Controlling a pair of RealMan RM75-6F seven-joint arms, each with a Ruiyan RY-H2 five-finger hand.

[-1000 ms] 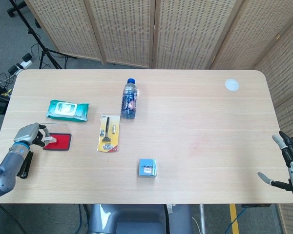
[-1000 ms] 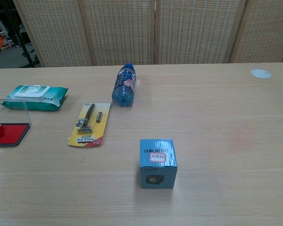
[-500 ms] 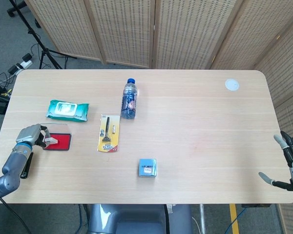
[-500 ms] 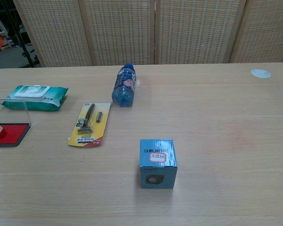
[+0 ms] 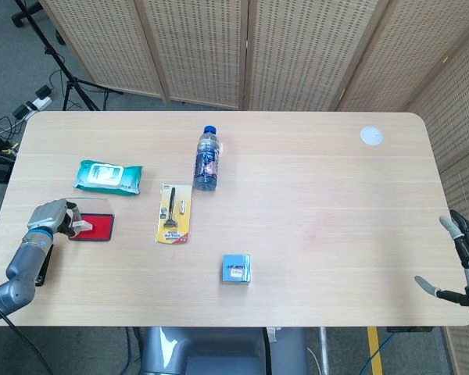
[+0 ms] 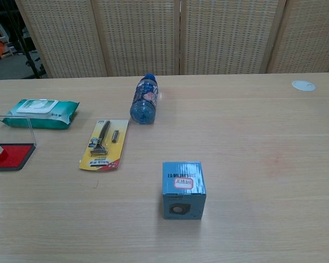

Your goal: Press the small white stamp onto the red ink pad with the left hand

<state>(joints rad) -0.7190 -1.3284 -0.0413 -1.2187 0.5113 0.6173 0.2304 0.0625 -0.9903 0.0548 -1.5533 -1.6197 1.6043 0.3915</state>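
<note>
At the surface's (image 5: 313, 180) left edge, the left hand (image 5: 47, 216) curls its fingers (image 5: 65, 217) around the small white stamp (image 5: 80, 224), which sits on the red ink pad (image 5: 96, 227). At the far right edge, the right hand (image 5: 465, 258) holds nothing, its fingers spread.

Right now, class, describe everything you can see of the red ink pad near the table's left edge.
The red ink pad is a flat rectangular pad with a red inked surface in a dark tray, its clear lid standing open behind it. It lies flat on the wooden table, just in front of the green wipes pack. The left hand holds the small white stamp at its left end; contact cannot be judged.
</note>
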